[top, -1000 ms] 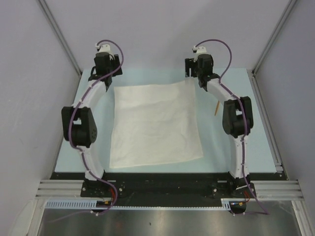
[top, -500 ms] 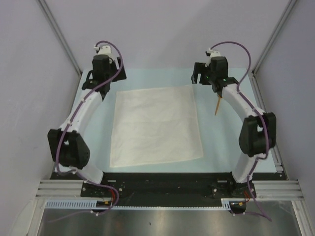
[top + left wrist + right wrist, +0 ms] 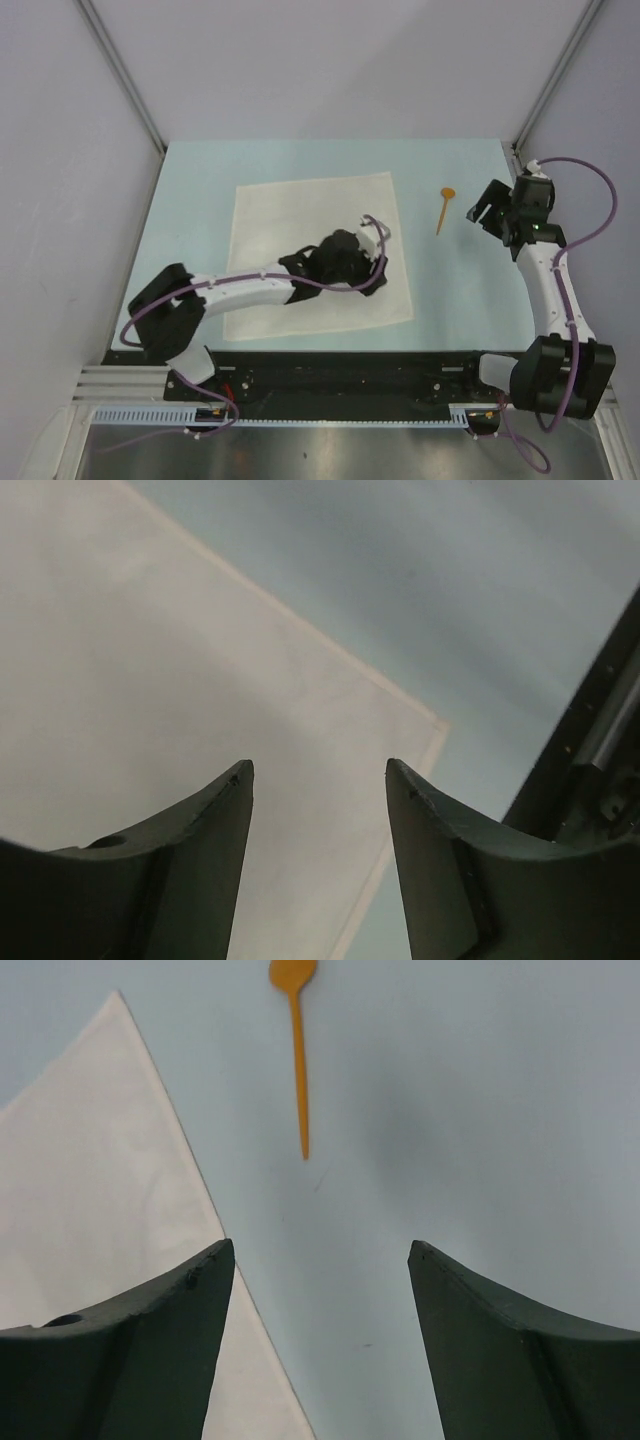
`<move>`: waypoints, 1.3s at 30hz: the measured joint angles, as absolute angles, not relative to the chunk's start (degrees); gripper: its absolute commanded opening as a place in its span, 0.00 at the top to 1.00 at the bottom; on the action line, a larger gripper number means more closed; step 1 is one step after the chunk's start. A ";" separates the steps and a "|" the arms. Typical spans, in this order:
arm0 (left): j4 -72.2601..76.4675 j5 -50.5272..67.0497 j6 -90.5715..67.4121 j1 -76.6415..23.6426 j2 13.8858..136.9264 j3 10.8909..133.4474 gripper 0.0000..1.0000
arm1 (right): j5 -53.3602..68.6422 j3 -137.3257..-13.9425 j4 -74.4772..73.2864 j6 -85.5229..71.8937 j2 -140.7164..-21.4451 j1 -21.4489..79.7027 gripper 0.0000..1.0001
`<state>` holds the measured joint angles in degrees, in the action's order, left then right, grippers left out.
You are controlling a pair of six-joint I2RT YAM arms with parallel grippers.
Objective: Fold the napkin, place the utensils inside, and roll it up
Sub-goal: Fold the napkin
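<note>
Left arm: reaches low from its base on the near left, rightward across the near half of the napkin. Its wrist sits over the near-right part of the cloth.

Napkin: cream-white, spread flat and unfolded on the pale blue table, around the middle of the table. Nothing lies on it apart from the arm above.

Left gripper: jaws moderately apart, nothing between them. The left wrist view looks down on the napkin's near-right corner, with the black rail of the near table edge at the side. The fingertips do not touch the cloth.

Spoon: small and orange. It lies on the bare table just right of the napkin's far-right corner, apart from the cloth, with its bowl at the far end and the handle pointing near.

Right gripper: jaws wide and empty. It is over the bare table just right of the spoon and not touching it. The right wrist view shows the spoon ahead of the fingers and the napkin's edge to one side.

Right arm: rises along the right edge of the table.
</note>
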<state>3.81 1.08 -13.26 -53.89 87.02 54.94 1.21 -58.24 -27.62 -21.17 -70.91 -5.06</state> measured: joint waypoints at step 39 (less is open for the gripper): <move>0.30 -7.38 -16.67 -72.27 117.78 74.50 0.59 | 13.04 -57.95 -31.44 -20.75 -60.20 -19.62 0.25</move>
